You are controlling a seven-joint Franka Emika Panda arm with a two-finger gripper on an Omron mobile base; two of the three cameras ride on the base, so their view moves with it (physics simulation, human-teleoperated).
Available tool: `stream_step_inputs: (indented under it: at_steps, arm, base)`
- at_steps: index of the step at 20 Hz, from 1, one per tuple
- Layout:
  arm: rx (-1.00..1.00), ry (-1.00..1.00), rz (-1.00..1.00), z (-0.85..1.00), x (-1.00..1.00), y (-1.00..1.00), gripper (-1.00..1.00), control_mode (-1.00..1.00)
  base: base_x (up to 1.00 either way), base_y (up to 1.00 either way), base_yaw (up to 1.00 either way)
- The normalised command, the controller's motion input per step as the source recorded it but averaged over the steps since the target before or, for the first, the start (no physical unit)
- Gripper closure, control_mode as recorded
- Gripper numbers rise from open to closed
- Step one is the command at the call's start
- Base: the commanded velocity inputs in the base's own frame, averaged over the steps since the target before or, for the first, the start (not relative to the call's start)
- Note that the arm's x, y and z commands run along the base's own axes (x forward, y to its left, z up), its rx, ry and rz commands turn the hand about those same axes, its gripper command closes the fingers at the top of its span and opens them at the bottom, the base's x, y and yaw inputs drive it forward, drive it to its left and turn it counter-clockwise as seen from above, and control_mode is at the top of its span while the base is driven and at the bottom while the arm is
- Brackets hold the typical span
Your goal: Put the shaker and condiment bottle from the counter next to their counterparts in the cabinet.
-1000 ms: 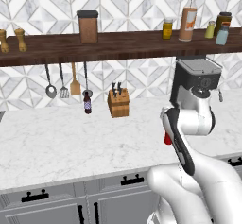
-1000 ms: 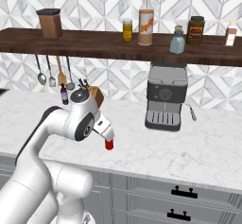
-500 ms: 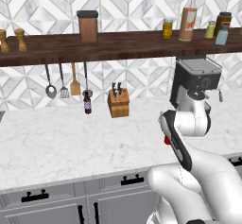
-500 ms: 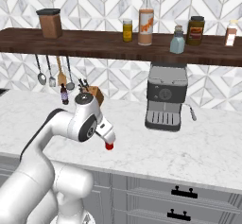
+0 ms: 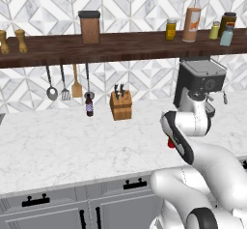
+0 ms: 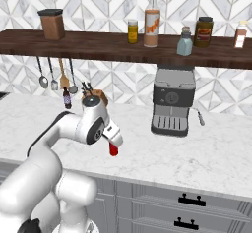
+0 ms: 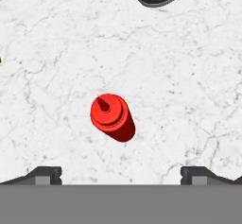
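The small bright red squeeze bottle (image 7: pixel 112 116) stands upright on the white marble tabletop (image 5: pixel 53 146), directly below the hand (image 7: pixel 121 173), whose fingertips (image 7: pixel 45 173) sit wide apart and empty. Over the last second the arm has drifted slightly, lining up above the bottle, so the grasp looks close. Bare marble surrounds it; the black coffee machine (image 6: pixel 171 99) stands well apart, and the pale blue-grey shaker (image 6: pixel 184 42) is already on the dark wooden shelf (image 6: pixel 98 43).

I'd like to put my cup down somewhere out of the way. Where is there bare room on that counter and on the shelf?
The marble counter lies bare left of the knife block. On the shelf, the stretch between the brown canister and the yellow jar is free. It is crowded near the coffee machine, the red bottle and the shelf's right end.
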Motion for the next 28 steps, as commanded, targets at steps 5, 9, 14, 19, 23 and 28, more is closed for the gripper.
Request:
stream_step_inputs:
  at_steps: [5,9,14,19,23,28]
  arm:
    - [0.00,0.03,-0.01,-0.11,0.12,0.00,-1.00,-1.00]
    - [0.00,0.00,0.00,-0.01,0.00,0.00,-1.00,-1.00]
    - [0.00,0.01,0.00,-0.27,0.00,-0.03,-1.00,-1.00]
    - [0.00,0.00,0.00,-0.15,0.00,0.00,-1.00,-1.00]
    - [0.00,0.01,0.00,-0.02,0.08,0.00,-1.00,-1.00]
    - [0.00,0.02,0.00,0.00,0.20,0.00,-1.00,-1.00]
  base:
    - [0.00,0.00,0.00]
    - [0.00,0.00,0.00]
    - [0.00,0.00,0.00]
    - [0.00,0.00,0.00]
    - [0.00,0.00,0.00]
    - [0.00,0.00,0.00]
